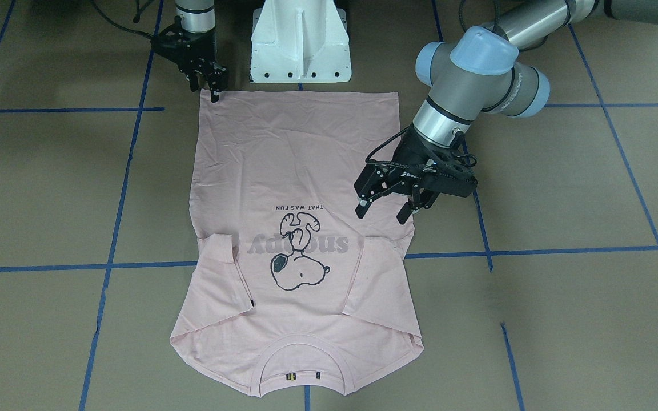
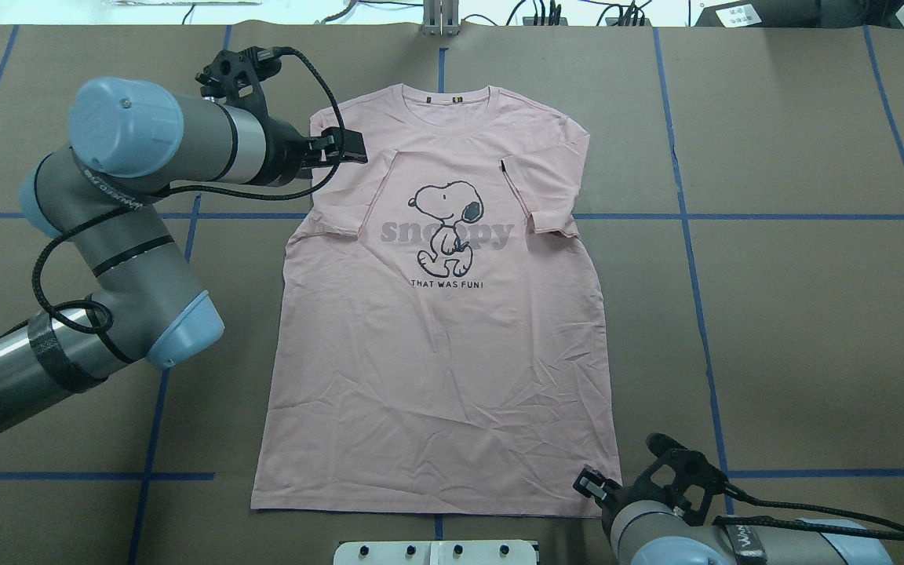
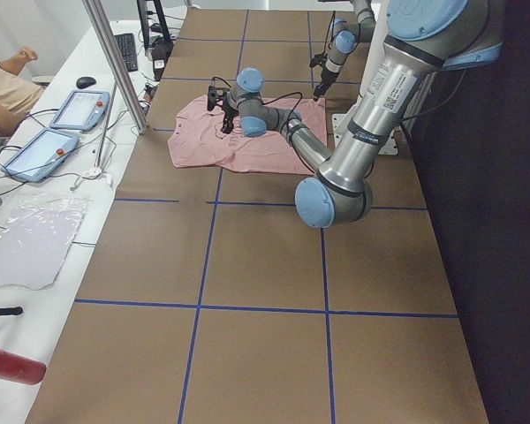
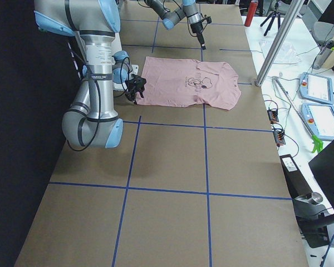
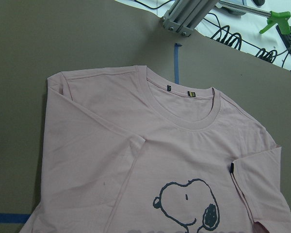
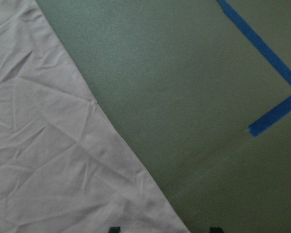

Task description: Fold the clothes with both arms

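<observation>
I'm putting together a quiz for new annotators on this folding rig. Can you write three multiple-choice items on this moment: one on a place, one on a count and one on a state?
1. Where is the black two-finger right gripper?
A. At the ribbed neck
B. At a hem corner of the pale pink short-sleeved T-shirt
C. Over the dog print

2. How many sleeves lie folded in over the shirt's front?
A. None
B. One
C. Two

3. How is the black two-finger left gripper?
A. Open, holding nothing
B. Shut on a sleeve
C. Shut on the neck

Answers:
1 B: the overhead view shows it at the hem corner nearest the robot.
2 C: both sleeves lie turned inward on the chest.
3 A: its fingers are spread with nothing between them.
</observation>
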`<state>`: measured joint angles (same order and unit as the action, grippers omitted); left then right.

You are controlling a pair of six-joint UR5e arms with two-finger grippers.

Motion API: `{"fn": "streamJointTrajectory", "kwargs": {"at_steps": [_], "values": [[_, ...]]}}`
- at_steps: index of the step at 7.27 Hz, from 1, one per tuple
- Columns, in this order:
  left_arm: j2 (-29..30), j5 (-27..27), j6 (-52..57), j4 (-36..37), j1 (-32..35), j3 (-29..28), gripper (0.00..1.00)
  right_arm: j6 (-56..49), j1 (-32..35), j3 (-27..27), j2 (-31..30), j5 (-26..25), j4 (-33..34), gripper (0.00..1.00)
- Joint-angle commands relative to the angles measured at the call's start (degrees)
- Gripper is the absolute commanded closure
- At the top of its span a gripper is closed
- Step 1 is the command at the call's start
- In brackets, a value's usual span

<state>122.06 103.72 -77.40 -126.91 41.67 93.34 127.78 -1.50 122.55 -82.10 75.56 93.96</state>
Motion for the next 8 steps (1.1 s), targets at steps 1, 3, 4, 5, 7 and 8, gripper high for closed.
{"fn": "streamJointTrajectory", "kwargs": {"at_steps": [1, 3, 4, 5, 7, 8], "values": [[-0.1, 0.0, 0.1, 0.0, 0.0, 0.0, 0.08, 0.7, -1.1, 0.0, -0.2, 0.2, 0.1, 0.49], [-0.1, 0.0, 0.0, -0.1, 0.0, 0.0, 0.08, 0.7, -1.8, 0.0, -0.9, 0.2, 0.2, 0.5], [-0.1, 0.0, 0.0, -0.1, 0.0, 0.0, 0.08, 0.7, -1.8, 0.0, -1.0, 0.2, 0.1, 0.52], [-0.1, 0.0, -0.1, 0.0, 0.0, 0.3, 0.08, 0.7, -1.8, 0.1, -1.0, 0.2, 0.1, 0.65], [-0.1, 0.0, -0.2, 0.2, 0.1, 0.4, 0.07, 0.7, -1.8, 0.5, -0.9, 0.2, 0.1, 1.0], [-0.2, -0.1, -0.3, 0.3, 0.2, 0.5, 0.07, 0.6, -1.8, 0.5, -0.3, 0.2, 0.1, 1.0]]}}
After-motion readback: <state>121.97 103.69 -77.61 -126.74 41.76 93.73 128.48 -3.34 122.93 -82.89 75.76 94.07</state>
